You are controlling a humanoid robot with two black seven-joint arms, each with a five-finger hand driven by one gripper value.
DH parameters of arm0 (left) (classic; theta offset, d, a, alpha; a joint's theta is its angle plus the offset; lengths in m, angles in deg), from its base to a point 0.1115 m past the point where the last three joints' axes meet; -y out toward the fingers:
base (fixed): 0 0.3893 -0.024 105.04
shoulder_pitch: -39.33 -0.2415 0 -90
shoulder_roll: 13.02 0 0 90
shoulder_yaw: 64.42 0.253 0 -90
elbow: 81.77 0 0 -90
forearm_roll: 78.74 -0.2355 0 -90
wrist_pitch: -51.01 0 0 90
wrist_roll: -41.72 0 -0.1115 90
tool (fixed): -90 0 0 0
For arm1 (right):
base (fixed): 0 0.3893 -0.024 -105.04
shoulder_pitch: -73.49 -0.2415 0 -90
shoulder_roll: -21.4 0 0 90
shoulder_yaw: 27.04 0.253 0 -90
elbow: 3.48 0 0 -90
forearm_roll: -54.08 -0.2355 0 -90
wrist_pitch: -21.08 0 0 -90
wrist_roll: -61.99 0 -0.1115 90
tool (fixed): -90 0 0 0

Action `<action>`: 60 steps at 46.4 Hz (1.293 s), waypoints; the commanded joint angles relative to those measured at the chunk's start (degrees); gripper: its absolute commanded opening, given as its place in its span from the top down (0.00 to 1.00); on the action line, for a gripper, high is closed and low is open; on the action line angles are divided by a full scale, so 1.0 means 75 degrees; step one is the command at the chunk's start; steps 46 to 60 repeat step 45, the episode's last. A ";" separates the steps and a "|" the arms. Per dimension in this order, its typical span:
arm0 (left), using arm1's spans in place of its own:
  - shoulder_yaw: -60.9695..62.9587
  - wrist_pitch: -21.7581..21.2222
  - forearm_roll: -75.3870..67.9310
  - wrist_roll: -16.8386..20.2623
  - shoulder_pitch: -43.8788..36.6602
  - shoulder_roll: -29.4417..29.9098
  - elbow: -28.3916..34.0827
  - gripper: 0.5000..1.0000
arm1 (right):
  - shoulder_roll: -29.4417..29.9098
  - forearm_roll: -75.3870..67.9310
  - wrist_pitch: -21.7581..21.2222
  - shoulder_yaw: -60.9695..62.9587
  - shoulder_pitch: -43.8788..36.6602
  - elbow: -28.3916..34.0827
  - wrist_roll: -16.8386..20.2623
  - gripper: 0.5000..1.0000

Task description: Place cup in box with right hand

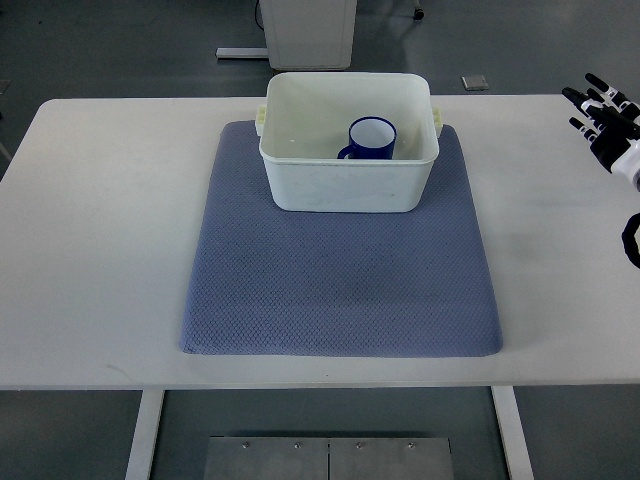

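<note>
A blue cup (371, 139) with a white inside stands upright in the white plastic box (345, 185), toward its right half. The box rests at the far end of a grey-blue mat (340, 285). My right hand (603, 113) hovers at the picture's right edge, well clear of the box, with its black-tipped fingers spread and nothing in them. The left arm does not show.
The white table (90, 250) carries the mat in its middle. A white cabinet base (308, 30) stands on the floor behind the table. A metal plate (327, 458) lies below the table's near edge.
</note>
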 commanded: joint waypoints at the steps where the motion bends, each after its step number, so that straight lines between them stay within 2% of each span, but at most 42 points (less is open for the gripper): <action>1: 0.0002 0.0000 -0.0001 0.0000 0.0000 0.0000 0.0001 0.00 | 0.0101 -0.0011 -0.0017 0.0119 0.0154 -0.0003 0.0009 0.00; 21: 0.0002 0.0000 -0.0001 0.0000 0.0000 0.0000 0.0001 0.00 | 0.0887 0.0001 -0.0052 0.0237 0.0576 0.0009 -0.0073 0.00; 60: 0.0002 0.0000 -0.0001 0.0000 0.0000 0.0000 0.0001 0.00 | 0.0910 0.0001 -0.0052 0.0213 0.0623 0.0056 -0.0085 0.00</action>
